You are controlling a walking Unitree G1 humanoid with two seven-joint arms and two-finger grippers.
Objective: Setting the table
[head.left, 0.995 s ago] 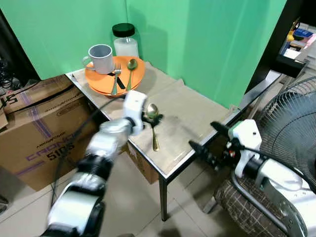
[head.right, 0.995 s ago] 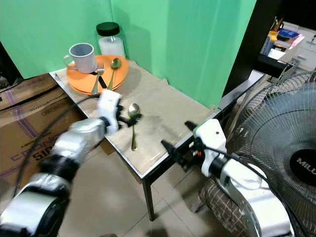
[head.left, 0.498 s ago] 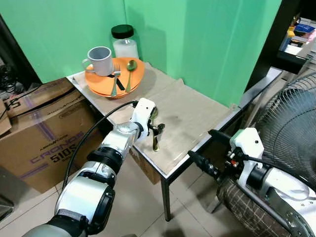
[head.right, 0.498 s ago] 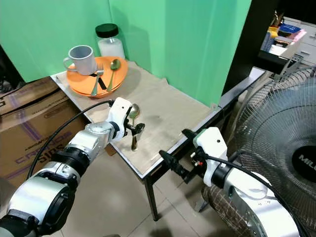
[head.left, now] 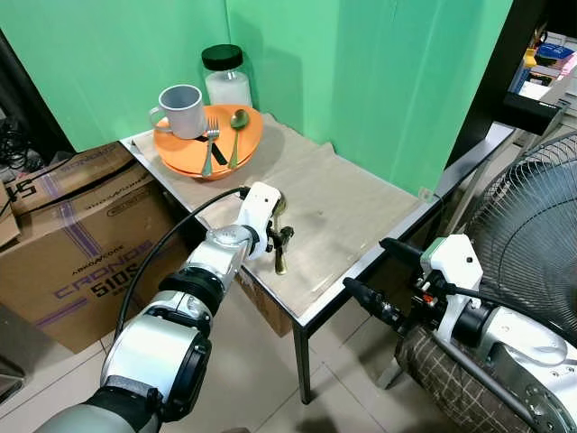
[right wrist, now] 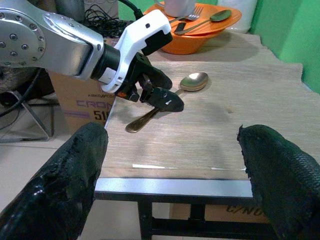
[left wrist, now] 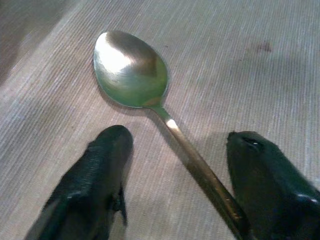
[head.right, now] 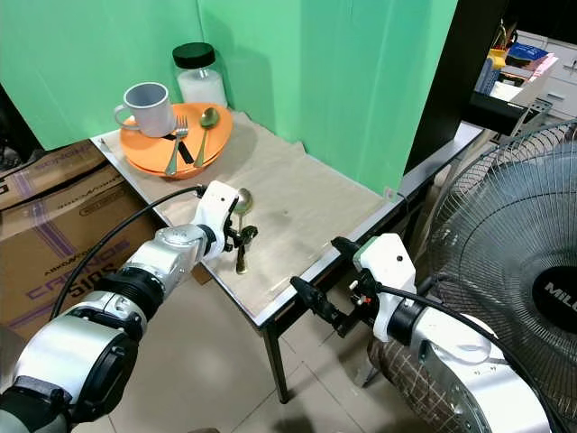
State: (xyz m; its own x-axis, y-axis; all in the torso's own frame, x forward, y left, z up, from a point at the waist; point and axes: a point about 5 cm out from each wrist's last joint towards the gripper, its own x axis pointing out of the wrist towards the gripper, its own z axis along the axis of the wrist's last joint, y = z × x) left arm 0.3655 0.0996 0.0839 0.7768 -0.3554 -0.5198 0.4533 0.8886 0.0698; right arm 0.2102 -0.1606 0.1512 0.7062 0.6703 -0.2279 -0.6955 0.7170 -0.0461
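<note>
The left pincer (head.left: pixel 281 236), fingers spread either side of the gold spoon (left wrist: pixel 150 95) lying flat on the desk (head.left: pixel 361 203), looks about to grasp it; next, close the fingers on the handle.

The spoon (left wrist: pixel 131 75) handle's end was cut off by the left wrist view's edge. The fan (head.left: pixel 532 216) was cropped at the right edge.

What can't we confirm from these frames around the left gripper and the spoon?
- Gold metal spoon: handle end cut off by the left wrist view's lower edge.
- Left gripper: eye views too small to tell whether the black fingers touch the handle.
- Orange bowl: contents under the fork and the second spoon hidden.
</note>
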